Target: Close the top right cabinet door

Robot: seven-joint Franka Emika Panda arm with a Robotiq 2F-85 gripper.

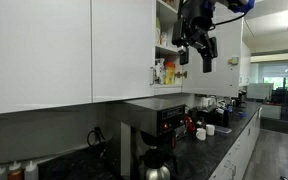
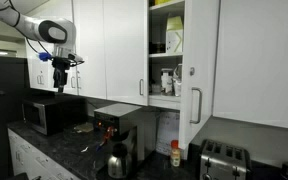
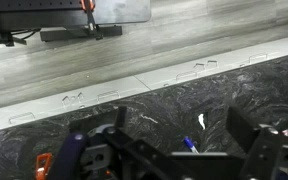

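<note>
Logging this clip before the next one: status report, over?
Claw open, empty. Top right cabinet door swung open, shelves exposed, claw not on it. Nothing visible blocking its swing.

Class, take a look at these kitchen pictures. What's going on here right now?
A robot arm holds its claw open and empty over the dark counter. The top right cabinet door stands open, showing shelves with a few containers. In an exterior view the claw is well off to the side of that door and touches nothing. The door has not yet been pushed shut.
</note>
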